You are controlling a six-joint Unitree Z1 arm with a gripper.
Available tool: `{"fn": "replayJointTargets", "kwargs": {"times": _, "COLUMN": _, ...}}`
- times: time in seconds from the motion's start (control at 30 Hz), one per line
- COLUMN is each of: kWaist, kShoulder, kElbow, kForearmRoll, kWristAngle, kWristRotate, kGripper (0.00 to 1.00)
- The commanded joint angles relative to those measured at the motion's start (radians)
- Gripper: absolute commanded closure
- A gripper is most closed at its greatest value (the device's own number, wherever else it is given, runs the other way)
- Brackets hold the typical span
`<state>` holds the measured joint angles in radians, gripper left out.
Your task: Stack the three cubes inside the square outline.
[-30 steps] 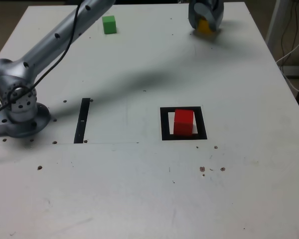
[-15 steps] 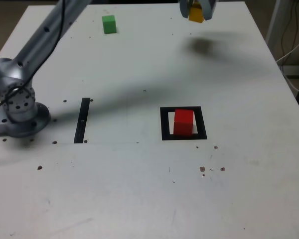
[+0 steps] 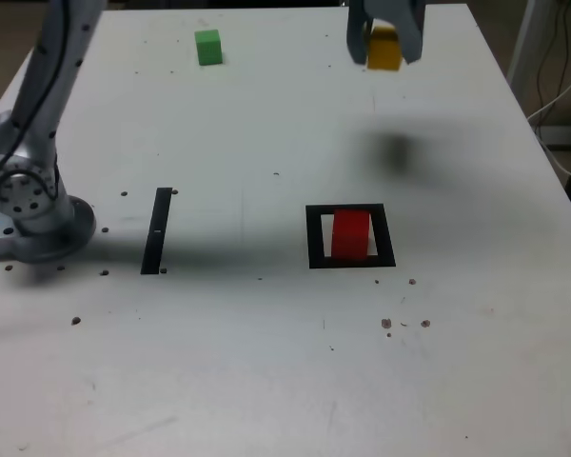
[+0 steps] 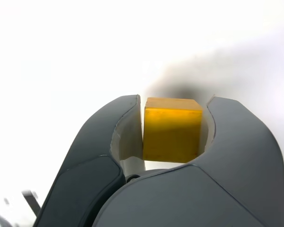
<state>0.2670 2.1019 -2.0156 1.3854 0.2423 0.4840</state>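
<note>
Exterior view: red cube (image 3: 351, 234) inside square outline (image 3: 350, 236); green cube (image 3: 207, 46) at the table's (image 3: 266, 362) far edge; fingers (image 3: 406, 38) grip yellow cube (image 3: 383, 48) aloft, gripper (image 3: 383, 43) pointing down.

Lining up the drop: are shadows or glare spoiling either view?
Exterior view: evenly lit; the tool holding the yellow cube casts a soft blurred shadow short of the red cube. Wrist view: the table is blown out white; the cube stays sharp.

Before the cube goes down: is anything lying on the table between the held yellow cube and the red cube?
Nothing: in the exterior view only bare table and the gripper's shadow separate the yellow cube from the red cube.
</note>
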Motion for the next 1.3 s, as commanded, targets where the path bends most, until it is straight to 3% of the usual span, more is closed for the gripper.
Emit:
{"fn": "replayJointTargets", "kwargs": {"times": 0.0, "kWaist": -0.062, "kShoulder": -0.310, "kElbow": 0.307, "kForearmRoll": -0.004, "kWristAngle": -0.009, "kWristRotate": -0.094, "kGripper": 0.72}}
{"fn": "replayJointTargets", "kwargs": {"times": 0.3, "kWaist": -0.253, "kShoulder": -0.387, "kElbow": 0.489, "kForearmRoll": -0.002, "kWristAngle": -0.074, "kWristRotate": -0.399, "kGripper": 0.72}}
{"fn": "replayJointTargets", "kwargs": {"times": 0.5, "kWaist": -0.326, "kShoulder": -0.369, "kElbow": 0.534, "kForearmRoll": -0.036, "kWristAngle": -0.112, "kWristRotate": -0.468, "kGripper": 0.72}}
{"fn": "replayJointTargets", "kwargs": {"times": 0.7, "kWaist": -0.377, "kShoulder": -0.314, "kElbow": 0.583, "kForearmRoll": -0.140, "kWristAngle": -0.135, "kWristRotate": -0.515, "kGripper": 0.72}}
{"fn": "replayJointTargets", "kwargs": {"times": 0.97, "kWaist": -0.459, "kShoulder": -0.226, "kElbow": 0.539, "kForearmRoll": -0.175, "kWristAngle": -0.137, "kWristRotate": -0.571, "kGripper": 0.72}}
{"fn": "replayJointTargets", "kwargs": {"times": 1.27, "kWaist": -0.520, "kShoulder": -0.154, "kElbow": 0.487, "kForearmRoll": -0.161, "kWristAngle": -0.112, "kWristRotate": -0.600, "kGripper": 0.72}}
